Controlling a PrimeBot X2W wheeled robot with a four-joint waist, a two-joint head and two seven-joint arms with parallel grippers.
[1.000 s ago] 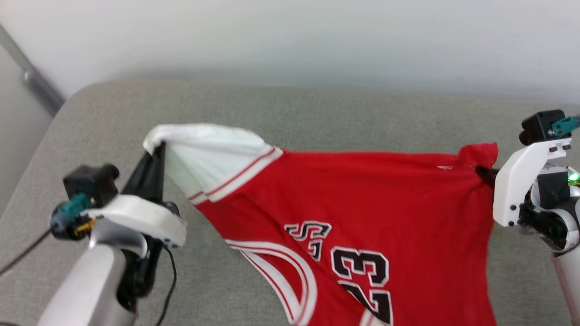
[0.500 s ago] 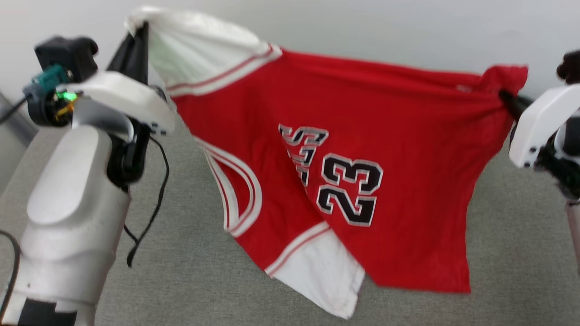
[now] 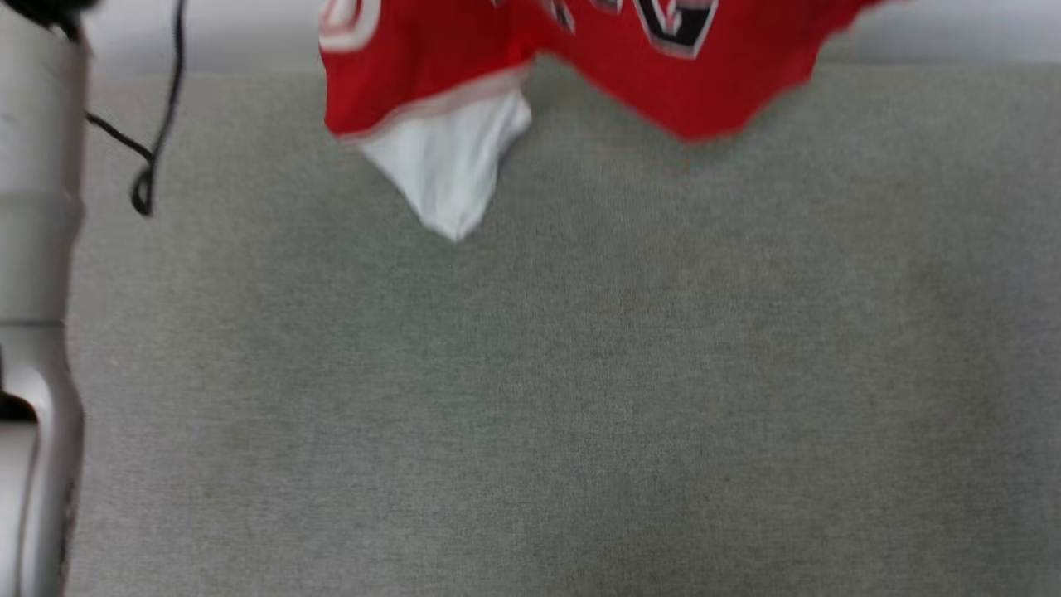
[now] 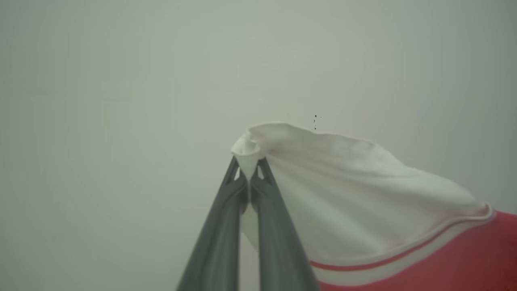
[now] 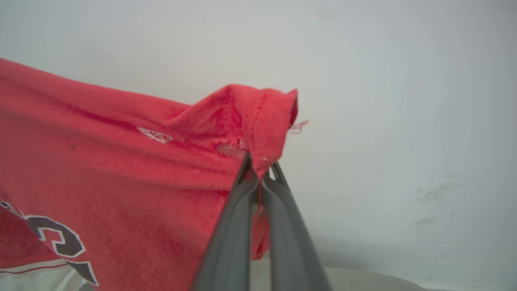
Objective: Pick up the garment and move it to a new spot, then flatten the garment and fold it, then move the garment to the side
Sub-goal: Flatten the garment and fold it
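The garment (image 3: 464, 75), red with a white sleeve and black lettering, hangs in the air; in the head view its lower edge dangles from the top of the picture above the grey cushion (image 3: 580, 373). In the left wrist view my left gripper (image 4: 248, 163) is shut on the tip of the garment's white sleeve (image 4: 343, 194). In the right wrist view my right gripper (image 5: 260, 167) is shut on a red corner of the garment (image 5: 242, 117), whose body stretches away to the left. The garment hangs spread between the two grips, in front of a pale wall.
My left arm's pale forearm (image 3: 33, 290) runs down the head view's left edge, with a black cable (image 3: 153, 124) looping beside it. The grey cushion spreads wide below the hanging cloth. A pale wall (image 5: 404, 121) stands behind.
Both grippers have lifted the garment high off the cushion, keeping hold. It now hangs clear, and in the head view the grippers have risen past the top edge.
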